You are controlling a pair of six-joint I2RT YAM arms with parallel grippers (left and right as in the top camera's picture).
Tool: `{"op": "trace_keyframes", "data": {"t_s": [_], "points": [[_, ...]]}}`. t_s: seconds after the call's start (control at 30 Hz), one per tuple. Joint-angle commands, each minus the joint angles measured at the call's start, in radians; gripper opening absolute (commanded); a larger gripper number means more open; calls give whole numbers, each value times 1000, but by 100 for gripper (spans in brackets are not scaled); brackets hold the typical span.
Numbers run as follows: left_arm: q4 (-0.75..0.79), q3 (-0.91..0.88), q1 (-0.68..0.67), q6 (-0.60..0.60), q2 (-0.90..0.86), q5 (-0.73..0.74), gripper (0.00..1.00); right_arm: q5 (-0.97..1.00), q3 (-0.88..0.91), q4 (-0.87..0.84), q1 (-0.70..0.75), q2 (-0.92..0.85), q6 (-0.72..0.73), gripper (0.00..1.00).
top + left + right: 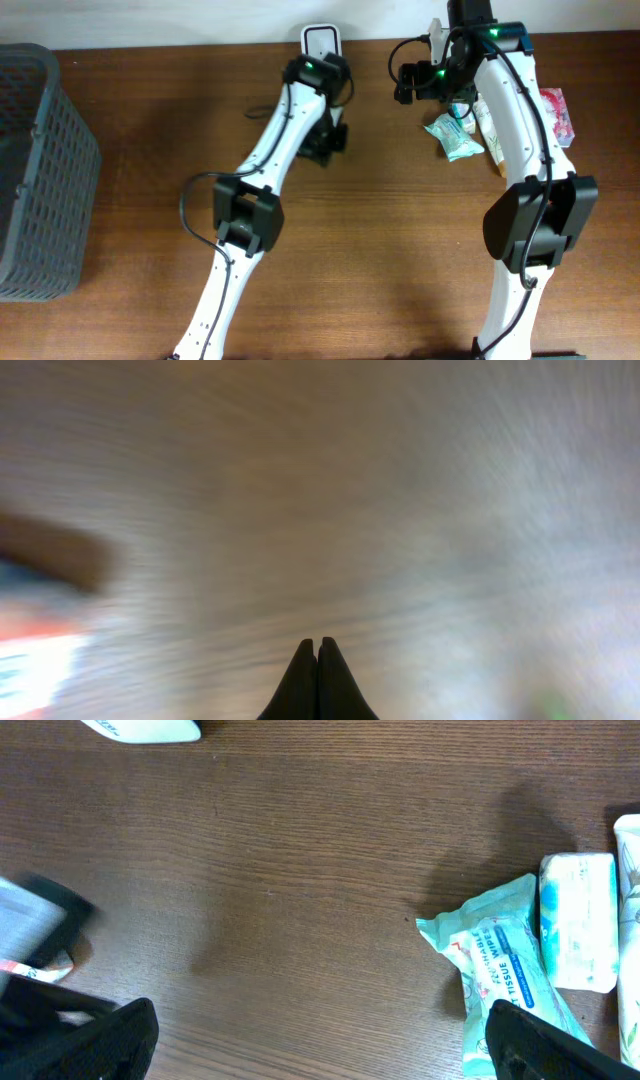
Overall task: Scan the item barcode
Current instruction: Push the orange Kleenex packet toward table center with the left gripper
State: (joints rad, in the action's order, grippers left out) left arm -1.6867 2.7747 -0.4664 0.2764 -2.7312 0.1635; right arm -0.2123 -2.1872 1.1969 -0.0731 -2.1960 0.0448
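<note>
Left pincer (318, 650) clenched, empty; right pincer (320, 1010) released, wipes pack (500, 975) toward its right side. Risk: off-centre grasp covering barcode.

Left claw (318, 650) closed, blurred table (330, 490)

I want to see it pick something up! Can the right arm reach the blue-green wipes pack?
Probably yes. The right fingers are open and hover high up and to the side of the wipes pack, with nothing lying on it. A small white pack sits close beside it and might get bumped.
</note>
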Motion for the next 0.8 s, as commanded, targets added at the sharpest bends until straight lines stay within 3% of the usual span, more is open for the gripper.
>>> {"op": "trace_keyframes", "data": {"t_s": [0.0,0.1,0.13,0.2,0.27,0.37,0.47,0.7,0.77], "points": [[-2,62,137,52,11,-175,0,-13,-11,0,-5,20,-3,99],[-2,57,287,41,15,-119,0,-13,-11,0,-5,20,-3,99],[-2,57,325,-8,34,-27,0,-13,-11,0,-5,20,-3,99],[-2,26,348,-26,108,-3,0,-13,-11,0,-5,20,-3,99],[-2,-183,358,-36,243,-108,0,-13,-11,1,-5,20,-3,99],[31,-502,358,-23,280,-108,0,-13,-11,0,-5,20,-3,99],[271,-685,358,-1,279,-96,0,-13,-11,0,-5,20,-3,99],[472,-697,217,74,276,60,0,-13,-11,0,-5,20,-3,99],[579,-696,109,76,276,218,0,-13,-11,1,-5,20,-3,99]]}}
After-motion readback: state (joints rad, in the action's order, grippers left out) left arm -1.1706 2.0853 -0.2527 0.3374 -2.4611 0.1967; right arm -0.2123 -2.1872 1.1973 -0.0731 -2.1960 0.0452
